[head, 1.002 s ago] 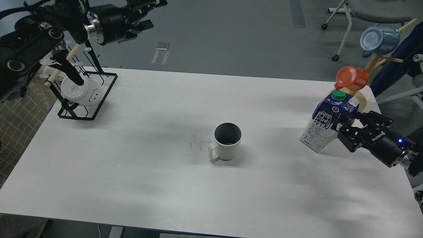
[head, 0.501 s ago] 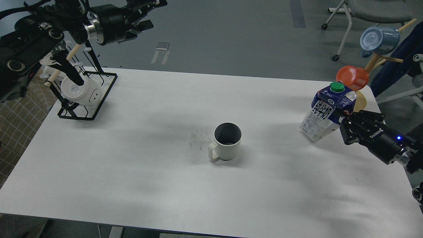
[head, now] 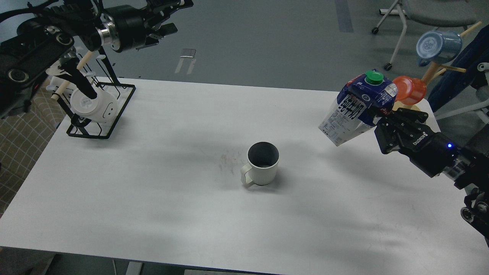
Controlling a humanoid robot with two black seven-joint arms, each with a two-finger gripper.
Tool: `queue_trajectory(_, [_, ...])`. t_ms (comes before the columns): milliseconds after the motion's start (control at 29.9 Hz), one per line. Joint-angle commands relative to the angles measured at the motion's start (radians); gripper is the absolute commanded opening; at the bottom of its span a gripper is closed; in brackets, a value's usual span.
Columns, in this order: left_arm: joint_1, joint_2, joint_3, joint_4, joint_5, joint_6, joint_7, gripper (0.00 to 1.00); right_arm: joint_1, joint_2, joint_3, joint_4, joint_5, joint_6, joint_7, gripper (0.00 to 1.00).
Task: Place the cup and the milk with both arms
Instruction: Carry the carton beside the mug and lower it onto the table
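The cup [head: 262, 164], cream-white and ribbed with a dark interior, stands upright near the middle of the white table [head: 153, 198], its handle toward the front left. My right gripper [head: 376, 118] is shut on the milk [head: 353, 109], a blue and white carton with a green cap, and holds it tilted above the table's right side, to the right of the cup. My left gripper [head: 168, 15] is raised beyond the table's far left corner, open and empty, far from the cup.
A black wire rack [head: 100, 109] holding a smooth white mug [head: 93, 105] stands at the table's far left. An orange mug [head: 410, 89] and a blue mug [head: 437, 46] hang on a wooden stand at the far right. A chair [head: 428, 11] stands behind.
My right gripper has lifted the milk off the table and carried it up and to the left, toward the cup. The left arm and the cup have not moved.
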Motion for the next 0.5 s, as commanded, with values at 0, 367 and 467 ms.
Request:
queue_trajectory(0, [0.0,0.0,0.0,0.0,0.002,0.0,0.0,0.98,0.034,0.022,-0.054,0.001,-0.005,0.001,0.0,0.05])
queue_trajectory(367, [0.0,0.001,0.0,0.0,0.003,0.0,0.0,0.98,0.093,0.125,-0.12,-0.062,-0.089,0.006,0.0,0.05])
queue_trajectory(467, [0.002,0.009,0.0,0.0,0.003,0.0,0.0,0.98,0.116,0.152,-0.137,-0.091,-0.092,0.006,0.0,0.06])
